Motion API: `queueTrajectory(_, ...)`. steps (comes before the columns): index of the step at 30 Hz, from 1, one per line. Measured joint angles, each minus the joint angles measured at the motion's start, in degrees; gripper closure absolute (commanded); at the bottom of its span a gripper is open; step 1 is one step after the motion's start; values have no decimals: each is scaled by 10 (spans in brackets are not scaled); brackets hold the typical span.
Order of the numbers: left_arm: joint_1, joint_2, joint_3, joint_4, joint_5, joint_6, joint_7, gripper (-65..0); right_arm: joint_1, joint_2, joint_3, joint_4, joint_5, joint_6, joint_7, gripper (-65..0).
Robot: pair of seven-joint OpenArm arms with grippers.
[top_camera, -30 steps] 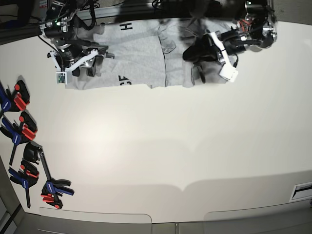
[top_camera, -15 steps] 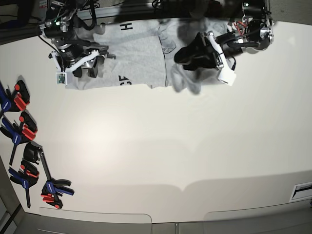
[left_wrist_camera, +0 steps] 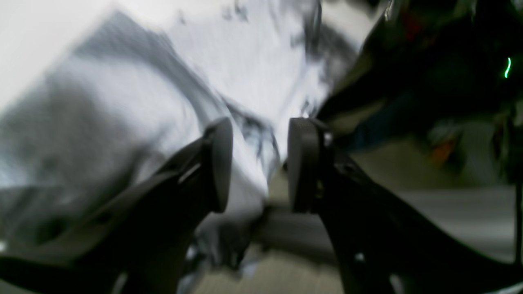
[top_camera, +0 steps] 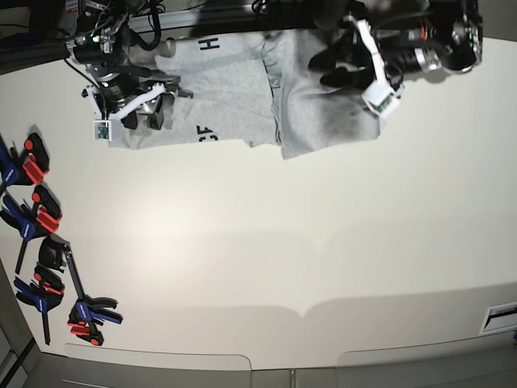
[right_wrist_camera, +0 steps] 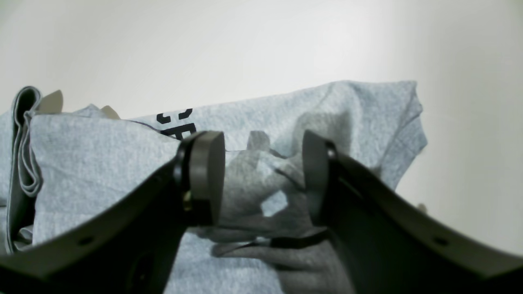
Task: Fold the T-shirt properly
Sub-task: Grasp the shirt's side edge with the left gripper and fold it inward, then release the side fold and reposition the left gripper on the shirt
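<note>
The light grey T-shirt (top_camera: 226,89) lies flat along the table's far edge, with black lettering (top_camera: 206,131) at its front hem. My left gripper (top_camera: 325,71) hovers over the shirt's right part. In the blurred left wrist view its jaws (left_wrist_camera: 259,163) stand apart, and grey cloth (left_wrist_camera: 122,106) lies beneath and behind them, not pinched. My right gripper (top_camera: 149,120) is over the shirt's left end. In the right wrist view it (right_wrist_camera: 263,179) is open well above the cloth (right_wrist_camera: 102,163), with lettering (right_wrist_camera: 175,122) beyond its fingers.
Several blue, red and black clamps (top_camera: 36,218) lie along the table's left edge. The white table (top_camera: 283,242) stretches from the shirt to the near edge. A small white slot (top_camera: 501,317) sits at the near right corner.
My left gripper, shut on bunched cloth a second ago, swung left, then pulled back to the upper right with its jaws apart. The shirt's right part now lies spread flat. The right arm stayed still.
</note>
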Motion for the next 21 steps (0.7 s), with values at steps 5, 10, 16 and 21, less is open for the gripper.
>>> queueTrajectory(5, 67, -40, 2, 69, 139, -2, -99, -203, 0, 0, 0, 0, 0, 0, 0, -286)
queueTrajectory(10, 93, -60, 38, 73, 332, 0, -249, -232, 0, 0, 0, 0, 5, 0, 0, -286)
queueTrajectory(16, 94, -78, 215, 72, 519, -6, -322, -233, 0, 0, 0, 0, 16, 0, 2, -286)
queueTrajectory(21, 80, -104, 283, 62, 644, -10, -393, -233, 0, 0, 0, 0, 16, 0, 2, -286)
